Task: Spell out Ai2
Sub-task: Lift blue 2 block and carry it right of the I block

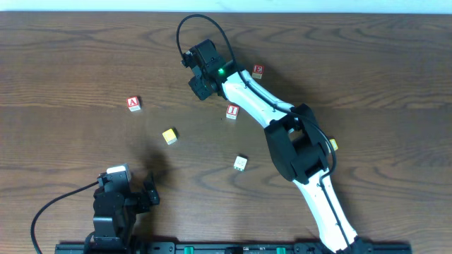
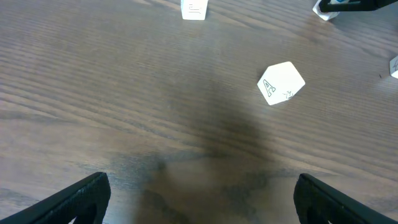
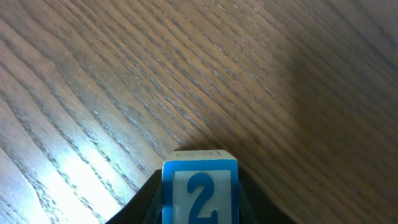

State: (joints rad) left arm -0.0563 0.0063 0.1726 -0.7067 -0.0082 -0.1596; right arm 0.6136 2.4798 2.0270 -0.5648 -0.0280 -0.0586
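Note:
My right gripper (image 1: 200, 86) is at the far middle of the table, shut on a blue-bordered "2" block (image 3: 199, 190) resting on the wood. A red "A" block (image 1: 133, 104) lies at the left. A red "I" block (image 1: 232, 111) lies right of my right gripper. My left gripper (image 1: 145, 194) is open and empty near the front left edge. Its wrist view shows a pale block with a green "A" (image 2: 280, 83) ahead of the open fingers (image 2: 199, 199).
A yellow block (image 1: 169, 135) lies at the left middle, a white block (image 1: 240, 163) near the centre, and a red-lettered block (image 1: 258, 70) at the back right. Another white block (image 2: 193, 9) shows at the top of the left wrist view.

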